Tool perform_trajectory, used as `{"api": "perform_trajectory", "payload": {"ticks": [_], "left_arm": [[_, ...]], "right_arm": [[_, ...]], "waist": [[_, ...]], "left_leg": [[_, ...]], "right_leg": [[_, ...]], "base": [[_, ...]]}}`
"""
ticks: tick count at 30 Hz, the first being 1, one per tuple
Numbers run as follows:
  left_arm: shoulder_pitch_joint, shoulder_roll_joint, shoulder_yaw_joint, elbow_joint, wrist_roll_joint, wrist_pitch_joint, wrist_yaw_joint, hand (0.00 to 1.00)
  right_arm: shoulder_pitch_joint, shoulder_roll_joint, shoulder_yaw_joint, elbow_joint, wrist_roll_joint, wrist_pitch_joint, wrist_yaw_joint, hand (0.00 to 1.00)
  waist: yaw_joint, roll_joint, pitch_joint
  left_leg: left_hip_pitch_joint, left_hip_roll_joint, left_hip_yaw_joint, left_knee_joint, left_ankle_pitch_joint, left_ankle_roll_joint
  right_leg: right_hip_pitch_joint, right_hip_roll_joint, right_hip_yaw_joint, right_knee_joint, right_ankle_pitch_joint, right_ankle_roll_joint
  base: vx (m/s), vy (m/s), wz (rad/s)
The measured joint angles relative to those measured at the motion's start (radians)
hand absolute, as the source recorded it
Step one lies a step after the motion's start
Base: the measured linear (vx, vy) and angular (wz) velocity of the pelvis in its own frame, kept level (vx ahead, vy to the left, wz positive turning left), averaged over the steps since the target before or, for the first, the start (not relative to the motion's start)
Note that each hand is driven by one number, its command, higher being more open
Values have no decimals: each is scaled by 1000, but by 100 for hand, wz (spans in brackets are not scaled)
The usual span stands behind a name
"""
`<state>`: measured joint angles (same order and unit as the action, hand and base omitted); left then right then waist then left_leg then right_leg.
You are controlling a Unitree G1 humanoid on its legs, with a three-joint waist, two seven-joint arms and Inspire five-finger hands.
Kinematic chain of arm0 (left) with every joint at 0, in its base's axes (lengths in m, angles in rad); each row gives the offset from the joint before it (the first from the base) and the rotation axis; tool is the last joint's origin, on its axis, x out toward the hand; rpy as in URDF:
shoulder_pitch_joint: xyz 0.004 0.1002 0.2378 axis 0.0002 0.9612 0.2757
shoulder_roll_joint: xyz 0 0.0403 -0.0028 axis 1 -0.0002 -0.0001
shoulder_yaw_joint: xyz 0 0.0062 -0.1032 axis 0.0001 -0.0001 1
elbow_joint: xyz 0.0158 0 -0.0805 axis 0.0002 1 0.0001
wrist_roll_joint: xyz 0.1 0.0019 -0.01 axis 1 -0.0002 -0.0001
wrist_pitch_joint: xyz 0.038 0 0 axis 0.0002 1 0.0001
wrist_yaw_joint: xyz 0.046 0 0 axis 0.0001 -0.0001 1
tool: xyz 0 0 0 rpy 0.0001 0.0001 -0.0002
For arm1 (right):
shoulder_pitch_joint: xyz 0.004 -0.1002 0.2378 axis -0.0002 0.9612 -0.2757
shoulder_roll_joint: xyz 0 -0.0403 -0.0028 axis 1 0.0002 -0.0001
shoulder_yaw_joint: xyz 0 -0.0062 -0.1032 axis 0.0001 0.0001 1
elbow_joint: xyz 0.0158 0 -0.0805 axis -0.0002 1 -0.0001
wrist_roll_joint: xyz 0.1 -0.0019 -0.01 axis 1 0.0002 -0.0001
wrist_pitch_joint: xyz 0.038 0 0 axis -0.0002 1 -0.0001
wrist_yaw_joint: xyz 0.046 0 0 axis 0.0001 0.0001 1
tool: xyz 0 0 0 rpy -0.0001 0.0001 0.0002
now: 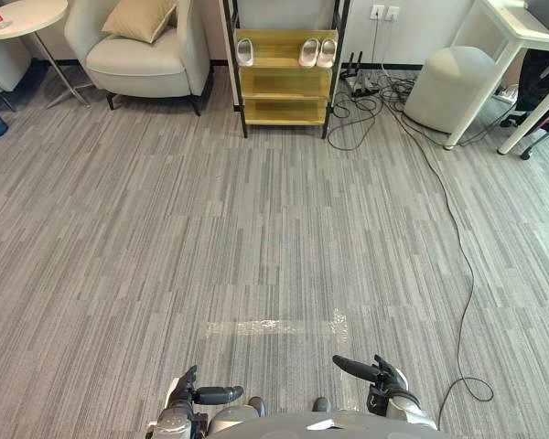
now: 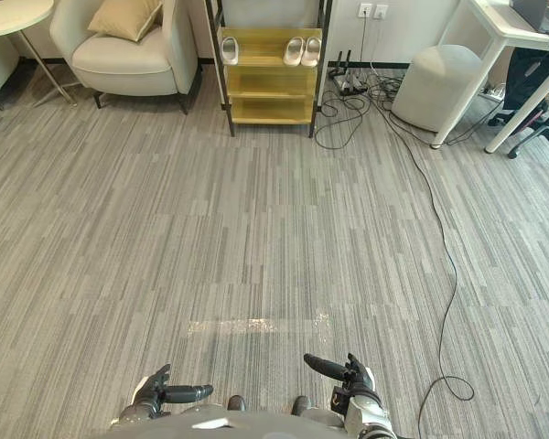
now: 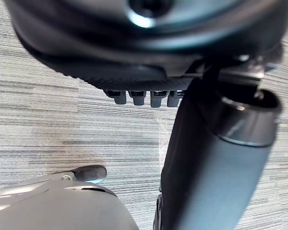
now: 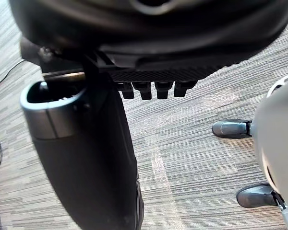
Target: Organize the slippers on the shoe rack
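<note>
A yellow-shelved shoe rack (image 1: pixel 284 96) with a dark frame stands against the far wall. On its top shelf a single pale slipper (image 1: pixel 244 52) lies at the left, and a pair of pale slippers (image 1: pixel 308 52) (image 1: pixel 327 51) lies at the right. The lower shelves look bare. My left hand (image 1: pixel 188 395) and right hand (image 1: pixel 384 377) hang low at the near edge, far from the rack. Both are open, thumbs pointing inward, and hold nothing. The wrist views show each hand (image 3: pixel 149 96) (image 4: pixel 153 88) above bare carpet.
A beige armchair (image 1: pixel 142 55) with a cushion stands left of the rack, beside a round side table (image 1: pixel 23 18). A grey pouf (image 1: pixel 448 87) and a white desk (image 1: pixel 522 37) stand on the right. Cables (image 1: pixel 366 101) tangle by the rack. One long cable (image 1: pixel 462 265) runs down the right of the carpet.
</note>
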<state>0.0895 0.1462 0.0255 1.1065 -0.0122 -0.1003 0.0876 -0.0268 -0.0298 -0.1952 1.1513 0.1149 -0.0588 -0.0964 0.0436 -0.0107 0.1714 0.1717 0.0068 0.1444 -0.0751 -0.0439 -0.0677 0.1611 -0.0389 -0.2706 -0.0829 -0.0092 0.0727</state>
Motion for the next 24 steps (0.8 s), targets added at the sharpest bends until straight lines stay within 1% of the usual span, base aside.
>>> {"api": "perform_trajectory", "payload": {"ticks": [4, 6, 8, 9, 11, 12, 13, 14, 15, 16, 17, 18, 19, 20, 21, 22, 23, 24], "left_arm": [[0, 1, 0, 0, 0, 0, -2, 100], [0, 2, 0, 0, 0, 0, -6, 100], [0, 5, 1, 0, -1, 0, -7, 100], [0, 7, 1, 0, -1, 0, -8, 100], [0, 8, 0, 0, -4, 1, -8, 100], [0, 6, 0, 0, -16, 1, -8, 100], [-1, 5, 0, 0, -20, 1, -7, 100], [-2, 5, -2, 0, -23, 1, -7, 100], [-2, 10, -7, 1, -23, 1, -7, 100], [-9, 15, -12, 9, -22, 1, -8, 100], [-14, 23, -19, 15, -22, 2, -9, 100], [-21, 28, -22, 18, -21, 5, -9, 100], [-25, 29, -22, 19, -21, 8, -6, 100], [-26, 28, -22, 19, -20, 9, -6, 100], [-32, 24, -21, 19, -18, 10, -6, 100], [-35, 20, -21, 19, -17, 11, -7, 100], [-41, 9, -20, 19, -17, 15, -6, 100], [-42, 2, -19, 19, -16, 15, -6, 100]], "right_arm": [[0, 0, 6, 0, 0, 4, 4, 100], [0, -3, 21, 0, 0, 4, 4, 100], [0, -1, 22, -1, 0, 5, 5, 100], [-1, 0, 22, -1, 0, 6, 5, 100], [-1, 0, 22, -1, 0, 6, 5, 100], [-4, -3, 22, -4, 0, 8, 5, 100], [-6, -7, 21, -7, 1, 9, 5, 100], [-6, -11, 21, -9, 2, 9, 5, 100], [-6, -12, 21, -14, 3, 9, 5, 100], [-6, -12, 21, -24, 3, 8, 5, 100], [-6, -12, 21, -28, 3, 6, 5, 100], [-6, -12, 20, -29, 3, 1, 5, 100], [-5, -13, 20, -29, 3, -2, 5, 100], [-5, -14, 21, -29, 3, -2, 5, 100], [-8, -20, 21, -29, 3, -2, 5, 100], [-12, -26, 21, -29, 3, -1, 6, 100], [-22, -41, 21, -29, 4, 2, 9, 100], [-33, -48, 20, -29, 5, 4, 8, 100]], "waist": [[4, -2, -1], [5, -3, -2], [7, -8, -7], [9, -10, -9], [12, -11, -9], [15, -6, -6], [14, -2, -4], [15, -1, -2], [15, -3, -1], [14, -9, 3], [13, -14, 7], [7, -22, 9], [4, -22, 12], [4, -21, 12], [0, -14, 16], [-1, -5, 21], [-6, 17, 34], [-9, 29, 42]], "left_leg": [[-5, 0, 7, 2, -2, 3], [-19, 1, 10, 24, -17, 22], [-58, 1, 16, 74, -46, 34], [-82, 2, 20, 102, -62, 47], [-109, 4, 33, 141, -87, 56], [-136, 12, 44, 191, -121, 66], [-153, 18, 51, 229, -147, 70], [-152, 22, 61, 263, -174, 76], [-145, 20, 64, 285, -192, 79], [-131, 11, 65, 290, -199, 84], [-114, -2, 61, 281, -200, 86], [-87, -13, 46, 268, -206, 105], [-69, -11, 31, 263, -214, 109], [-56, -8, 22, 250, -215, 108], [-36, 3, 1, 225, -215, 108], [-22, 14, -7, 211, -214, 106], [-2, 40, -19, 187, -216, 95], [11, 59, -24, 169, -218, 83]], "right_leg": [[-6, 0, 5, 0, 2, -2], [-12, 0, 7, 0, 2, -4], [-30, -3, 10, 1, 4, -6], [-44, -6, 12, 7, 4, -6], [-65, -9, 21, 24, 2, -4], [-98, -16, 28, 81, -25, 10], [-143, -28, 25, 181, -68, 21], [-198, -49, 15, 325, -115, 41], [-253, -83, -19, 475, -144, 50], [-303, -121, -51, 612, -146, 45], [-337, -157, -70, 706, -145, 45], [-372, -189, -89, 799, -156, 44], [-376, -193, -98, 821, -186, 35], [-380, -192, -112, 816, -204, 26], [-397, -185, -149, 769, -223, 8], [-409, -174, -169, 727, -226, 0], [-434, -146, -187, 650, -224, -6], [-460, -123, -189, 594, -215, -10]], "base": [[-36, -16, -4], [-26, -5, -5], [-15, 9, -7], [8, 25, -10], [15, 41, -18], [13, 77, -24], [26, 151, -31], [39, 184, -24], [72, 203, -19], [82, 151, -5], [123, 132, 10], [155, 86, 25], [189, 55, 31], [188, -1, 42], [123, -16, 36], [209, -68, 42], [266, -106, 27], [333, -137, 27]]}}
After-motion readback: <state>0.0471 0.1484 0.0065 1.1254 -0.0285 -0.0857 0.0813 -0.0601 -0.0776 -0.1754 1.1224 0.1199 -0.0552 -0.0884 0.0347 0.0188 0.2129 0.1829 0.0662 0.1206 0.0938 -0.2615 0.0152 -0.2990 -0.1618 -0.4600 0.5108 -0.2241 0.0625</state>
